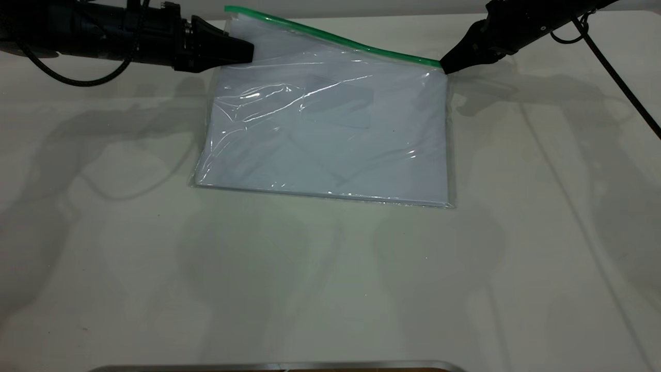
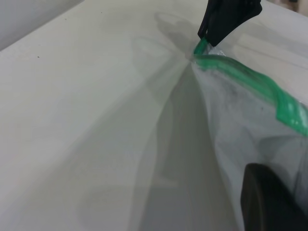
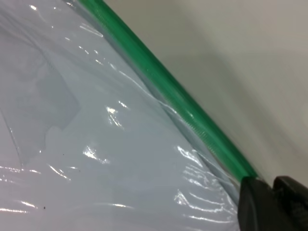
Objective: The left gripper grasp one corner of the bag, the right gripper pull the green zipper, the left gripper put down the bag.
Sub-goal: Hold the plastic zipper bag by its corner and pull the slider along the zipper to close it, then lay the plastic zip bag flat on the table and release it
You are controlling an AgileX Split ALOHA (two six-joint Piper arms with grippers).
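The bag [image 1: 330, 139], a clear flat pouch with white sheets inside, lies on the table with its far left corner raised. My left gripper [image 1: 242, 51] is shut on that raised corner; in the left wrist view one dark finger [image 2: 269, 202] presses against the plastic [image 2: 240, 125]. The green zipper [image 1: 330, 36] runs along the far edge, sloping down to the right. My right gripper [image 1: 446, 66] is shut on the strip's right end. In the right wrist view the green zipper [image 3: 163, 82] runs straight into the fingers [image 3: 260, 207], which hide the slider tab.
White table [image 1: 330, 284] all round the bag. A metal edge [image 1: 279, 367] runs along the front of the table. A black cable [image 1: 619, 82] trails from the right arm across the far right.
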